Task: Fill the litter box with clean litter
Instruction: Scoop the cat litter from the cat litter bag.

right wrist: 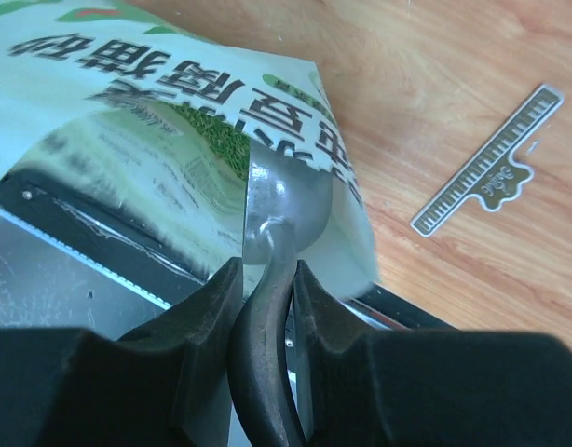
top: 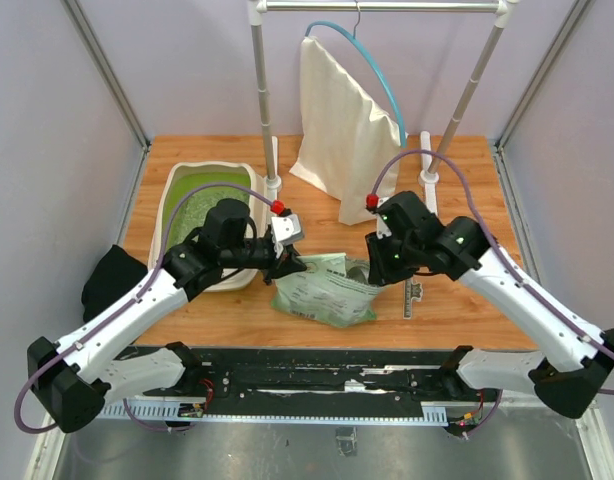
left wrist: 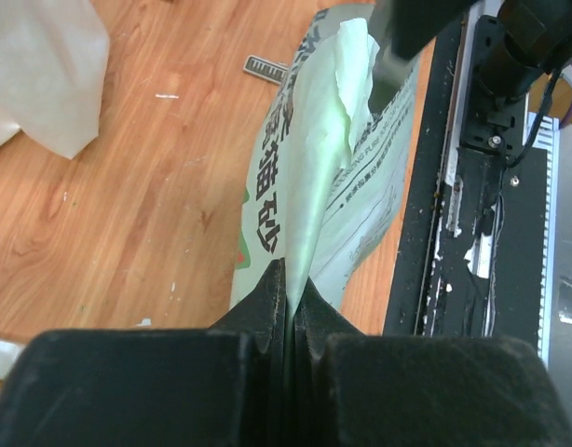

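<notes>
The litter box (top: pixel 209 168), a beige tray with a lime-green inside, sits at the back left, partly under my left arm. Pale green-grey clean litter (top: pixel 197 208) lies in it. A green printed bag (top: pixel 322 290) stands near the front middle. My left gripper (top: pixel 285 266) (left wrist: pixel 291 279) is shut on the bag's (left wrist: pixel 314 168) thin upper edge and holds it up. My right gripper (top: pixel 377 268) (right wrist: pixel 267 265) is shut on the dark handle of a grey metal scoop (right wrist: pixel 281 209), whose bowl sits in the mouth of the bag (right wrist: pixel 174 112). Some green litter shows inside the bag.
A white cloth bag (top: pixel 342 130) hangs from a white rack (top: pixel 262 90) at the back. A small ruler-marked clip (top: pixel 413 298) (right wrist: pixel 486 163) lies right of the green bag. A black object (top: pixel 107 280) sits off the table's left edge. A black rail (top: pixel 317 370) runs along the near edge.
</notes>
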{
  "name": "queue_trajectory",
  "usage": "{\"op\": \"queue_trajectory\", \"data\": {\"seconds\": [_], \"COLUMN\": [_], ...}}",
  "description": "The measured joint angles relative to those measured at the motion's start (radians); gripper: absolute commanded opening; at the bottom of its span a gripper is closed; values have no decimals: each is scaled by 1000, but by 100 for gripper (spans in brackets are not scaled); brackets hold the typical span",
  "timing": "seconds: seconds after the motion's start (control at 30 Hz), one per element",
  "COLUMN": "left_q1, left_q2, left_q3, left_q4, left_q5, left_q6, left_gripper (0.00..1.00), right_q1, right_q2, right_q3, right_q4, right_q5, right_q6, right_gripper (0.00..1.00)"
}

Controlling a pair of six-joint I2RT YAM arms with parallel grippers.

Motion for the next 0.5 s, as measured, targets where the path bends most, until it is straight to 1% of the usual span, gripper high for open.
{"op": "queue_trajectory", "data": {"seconds": [0.13,0.23,0.33,0.5], "left_q1": [-35,-41,-42,-40], "left_q2": [16,14,2,-2], "left_q3": [-4,-36,-74,-93], "left_q4": [33,68,106,110], "left_q5": [-32,-56,-83,-137], "left_q6": [-6,-14,-18,-21], "left_gripper": [1,1,0,1], "right_q1": [4,4,4,3], "right_q2": [47,85,91,83], "right_q3": [-138,-243,-313,-423], "right_q4": [118,257,385,589], "right_q5": [-2,-35,-87,-175], "right_q6": [47,90,127,199], "right_gripper": [1,1,1,1]}}
